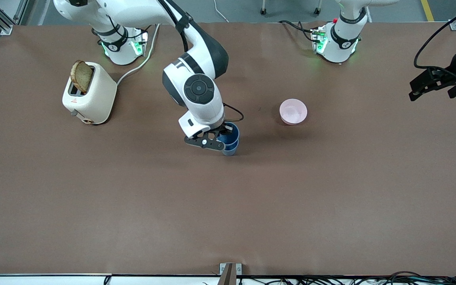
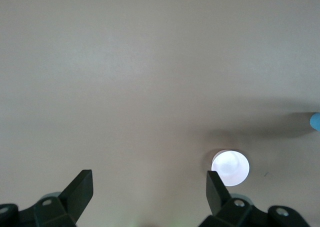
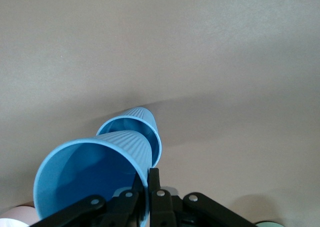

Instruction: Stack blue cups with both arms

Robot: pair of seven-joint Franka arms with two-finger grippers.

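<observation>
Two blue cups sit mid-table. The lower cup (image 1: 230, 150) stands on the table. The upper cup (image 1: 232, 133) is tilted, with its base inside the lower cup's mouth. My right gripper (image 1: 223, 138) is shut on the upper cup's rim, one finger inside and one outside. The right wrist view shows the held cup (image 3: 95, 172), the lower cup (image 3: 142, 123) and my right gripper (image 3: 148, 181) pinching the wall. My left gripper (image 1: 412, 92) waits open and empty, up in the air over the left arm's end of the table; it also shows in its wrist view (image 2: 150, 181).
A pink bowl (image 1: 293, 111) stands beside the cups toward the left arm's end, and shows in the left wrist view (image 2: 230, 167). A cream toaster (image 1: 89, 94) with a bread slice (image 1: 81, 76) stands near the right arm's base.
</observation>
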